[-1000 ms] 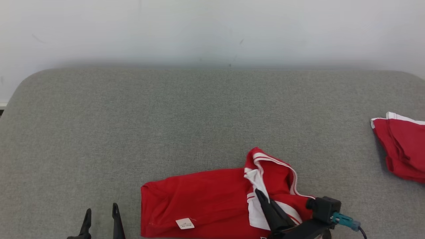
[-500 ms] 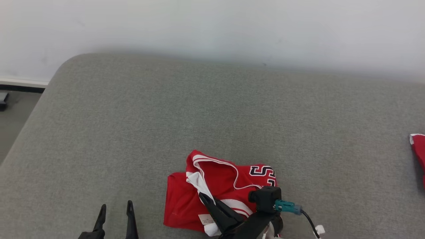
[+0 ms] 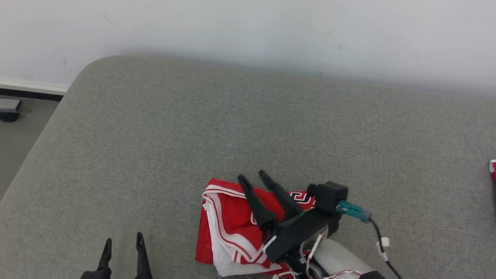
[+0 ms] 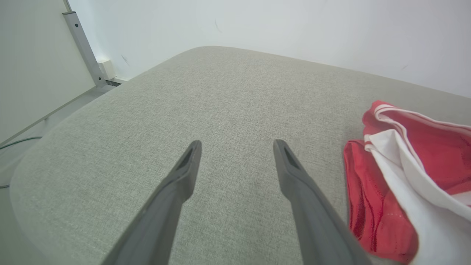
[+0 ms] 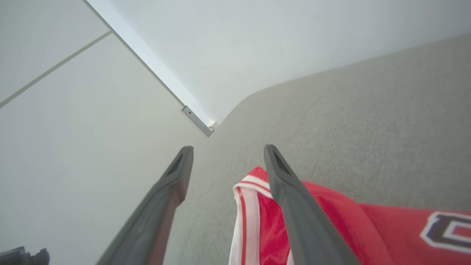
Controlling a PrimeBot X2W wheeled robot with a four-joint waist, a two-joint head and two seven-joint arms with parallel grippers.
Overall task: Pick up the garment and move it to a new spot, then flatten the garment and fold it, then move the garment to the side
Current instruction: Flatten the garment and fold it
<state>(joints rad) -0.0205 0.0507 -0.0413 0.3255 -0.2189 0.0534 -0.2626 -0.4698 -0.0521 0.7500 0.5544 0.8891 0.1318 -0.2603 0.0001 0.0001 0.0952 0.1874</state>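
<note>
The garment point(image 3: 228, 228), a red jersey with white trim and dark lettering, lies bunched on the grey padded surface point(image 3: 186, 116) near its front edge. My right gripper point(image 3: 252, 176) hovers just above it, open, with nothing between its fingers. In the right wrist view that gripper point(image 5: 227, 149) points past the garment point(image 5: 331, 228), whose striped edge lies under the right finger. My left gripper point(image 3: 123, 239) stands open at the lower left, apart from the cloth. The left wrist view has this gripper point(image 4: 237, 143) over bare surface, with the garment point(image 4: 401, 176) to its right.
A bit of another red cloth point(image 3: 493, 170) shows at the far right edge. The surface's rounded left corner drops to the floor point(image 3: 15, 131). A white wall runs behind, and a metal post point(image 4: 82, 48) stands beyond the corner.
My right gripper has opened and let go of the garment, which it had dragged to the left, and now stands above it. The garment lies more bunched. The head camera has turned left.
</note>
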